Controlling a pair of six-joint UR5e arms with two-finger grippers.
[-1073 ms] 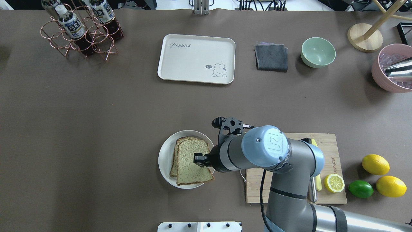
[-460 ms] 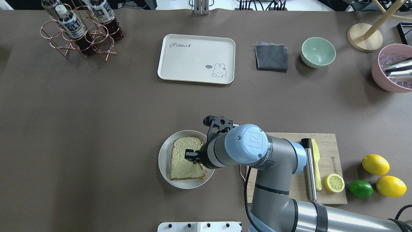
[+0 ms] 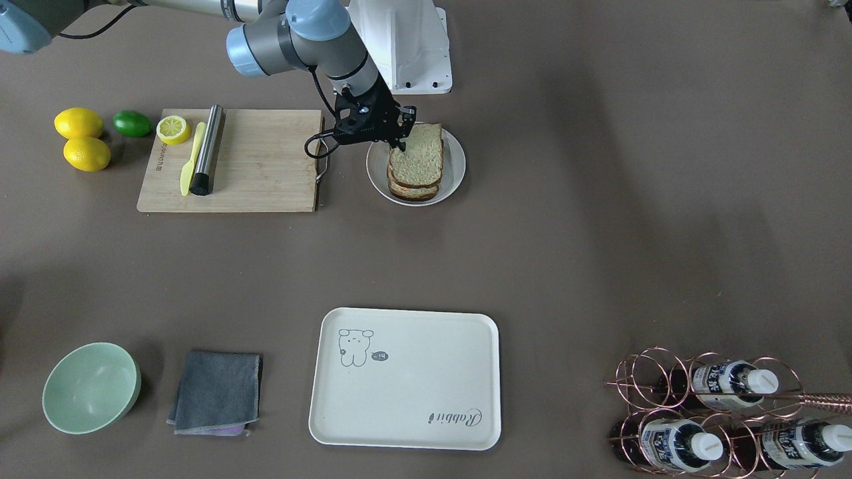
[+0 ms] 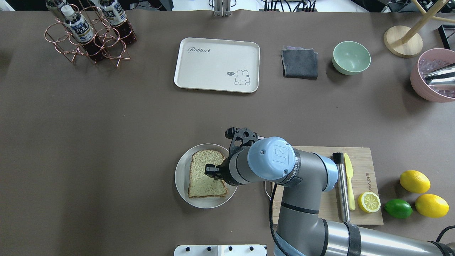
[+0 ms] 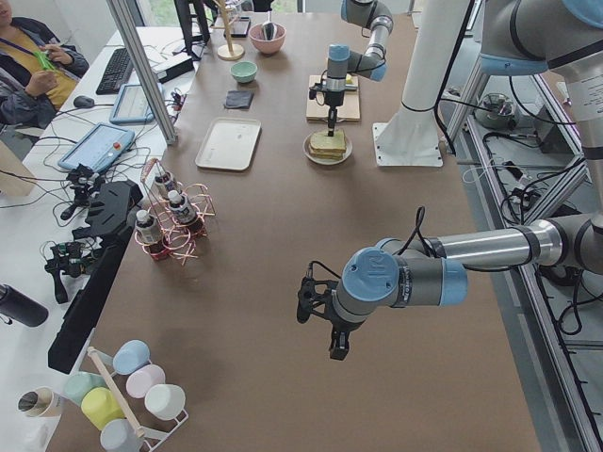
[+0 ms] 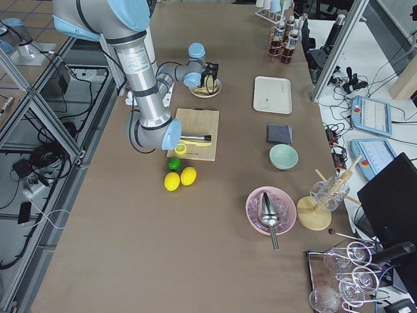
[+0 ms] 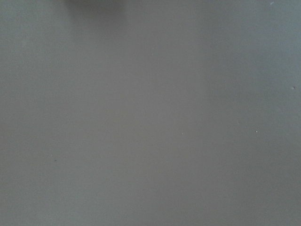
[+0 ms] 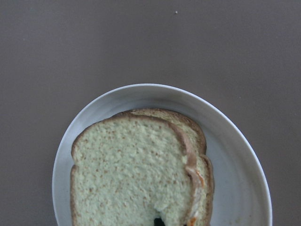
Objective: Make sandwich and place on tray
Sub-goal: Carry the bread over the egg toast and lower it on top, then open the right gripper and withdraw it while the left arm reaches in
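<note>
The sandwich is stacked on a round white plate, near the table's robot side. In the right wrist view the top slice covers the lower one, and a sliver of white egg with orange shows between them. My right gripper is shut on the top slice's right edge, which sits slightly raised in the front view. The cream tray lies bare at the far side. My left gripper hangs over bare table; I cannot tell whether it is open.
A wooden cutting board with a yellow knife, metal rod and half lemon lies right of the plate. Lemons and a lime lie beyond it. A grey cloth, green bowl and bottle rack stand along the far edge.
My right gripper moved left with the top slice, from overhanging the plate's right rim to lying squarely over the lower slice. In the last half second it barely moved.
</note>
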